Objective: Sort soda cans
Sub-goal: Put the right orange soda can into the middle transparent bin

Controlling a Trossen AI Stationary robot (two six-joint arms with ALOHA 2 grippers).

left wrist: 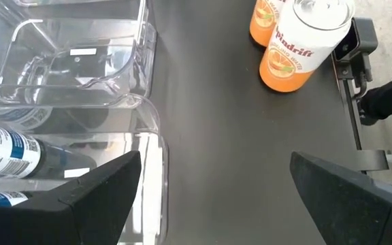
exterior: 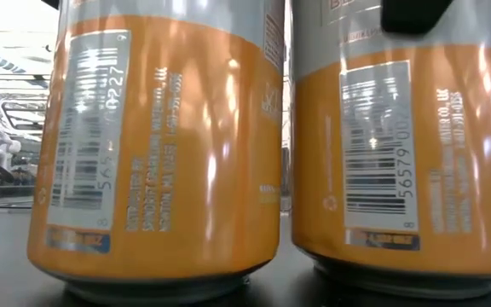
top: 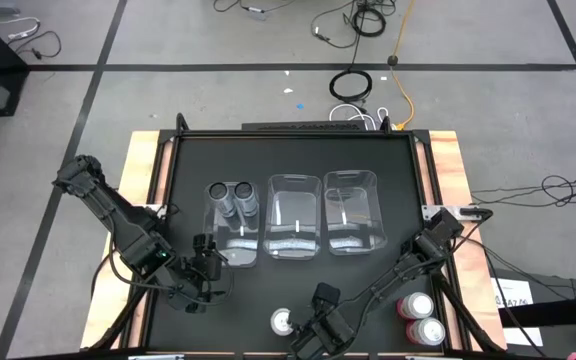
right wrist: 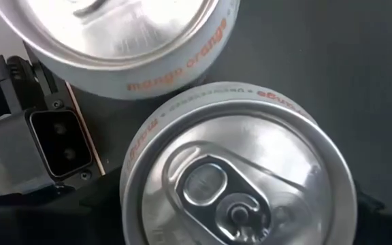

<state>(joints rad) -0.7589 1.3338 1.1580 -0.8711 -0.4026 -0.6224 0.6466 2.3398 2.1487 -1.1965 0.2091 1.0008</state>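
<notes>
Two dark grey cans [top: 236, 198] lie at the far end of the left clear bin [top: 238, 258]; the left wrist view shows them [left wrist: 5, 153] through the bin wall. Two orange cans [exterior: 156, 153] [exterior: 407, 145] stand side by side near the table's near edge. One orange can [top: 283, 320] shows from above, while my right gripper [top: 315, 328] hangs over the other, whose top [right wrist: 237, 177] fills the right wrist view. Two red-pink cans [top: 415, 307] [top: 428, 332] stand on the black mat at the near right. My left gripper [top: 206, 272] [left wrist: 216, 163] is open beside the left bin's near end.
The middle bin [top: 294, 248] and the right bin [top: 354, 243] sit in a row with the left bin at the table's centre. The black mat has bare room between the bins and the near edge. A camera mount [right wrist: 53, 146] sits at the table edge beside the orange cans.
</notes>
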